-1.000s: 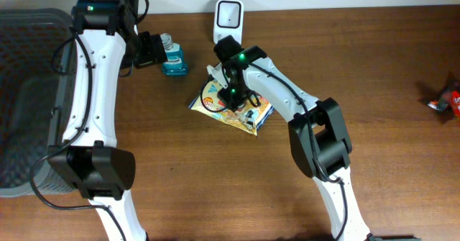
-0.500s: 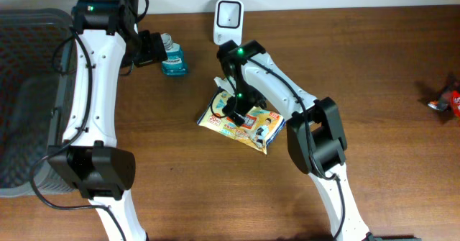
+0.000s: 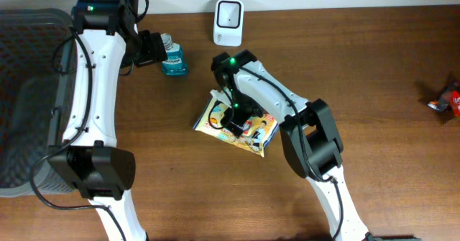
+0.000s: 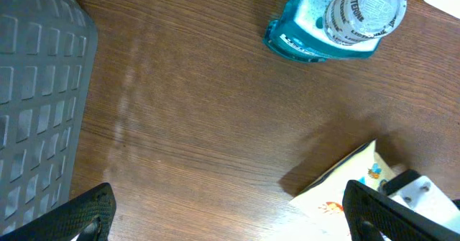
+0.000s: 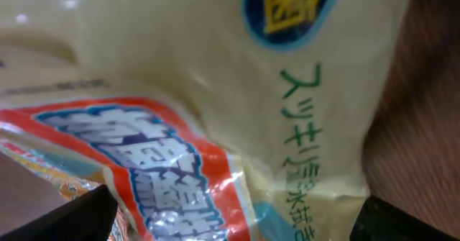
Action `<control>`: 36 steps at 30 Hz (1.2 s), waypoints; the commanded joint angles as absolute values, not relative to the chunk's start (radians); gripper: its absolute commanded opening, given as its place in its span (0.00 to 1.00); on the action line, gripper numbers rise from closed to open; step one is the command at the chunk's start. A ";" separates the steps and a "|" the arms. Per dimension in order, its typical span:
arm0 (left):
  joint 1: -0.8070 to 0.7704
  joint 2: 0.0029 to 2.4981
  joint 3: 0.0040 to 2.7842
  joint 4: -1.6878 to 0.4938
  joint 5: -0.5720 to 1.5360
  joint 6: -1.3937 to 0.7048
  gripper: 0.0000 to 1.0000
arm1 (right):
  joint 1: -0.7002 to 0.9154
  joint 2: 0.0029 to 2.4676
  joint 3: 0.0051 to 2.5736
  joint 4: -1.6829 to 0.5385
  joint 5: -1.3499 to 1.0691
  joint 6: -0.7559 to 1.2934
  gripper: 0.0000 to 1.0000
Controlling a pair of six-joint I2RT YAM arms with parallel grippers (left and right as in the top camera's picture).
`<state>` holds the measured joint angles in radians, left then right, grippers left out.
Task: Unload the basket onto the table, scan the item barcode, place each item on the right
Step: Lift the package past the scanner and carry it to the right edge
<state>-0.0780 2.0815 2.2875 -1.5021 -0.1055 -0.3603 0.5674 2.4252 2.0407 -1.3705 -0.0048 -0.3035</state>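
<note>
Snack packet (image 3: 210,117) lies on the surface (image 3: 388,90), 6 o'clock of the scanner (image 3: 228,21). Right claw (image 5: 241,216) is over it, spread wide apart. Left claw (image 4: 230,212), also apart, is near the bottle (image 3: 172,57) at 10 o'clock.

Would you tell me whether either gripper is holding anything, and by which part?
Nothing is held: right gripper open over the snack packet, left gripper open and empty.
</note>
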 commanded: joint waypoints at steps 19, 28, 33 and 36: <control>-0.073 2.083 2.281 -1.501 -0.113 -0.370 0.99 | 0.267 2.441 2.327 -1.025 -0.311 0.336 0.11; -0.073 2.083 2.281 -1.501 -0.113 -0.370 0.99 | 0.344 2.444 2.326 -0.690 -0.197 0.631 0.08; -0.073 2.083 2.281 -1.501 -0.113 -0.370 0.99 | 0.399 2.444 2.326 -0.669 -0.093 0.701 0.08; -0.073 2.083 2.281 -1.501 -0.113 -0.370 0.99 | 0.389 2.443 2.327 -0.681 -0.094 0.688 0.08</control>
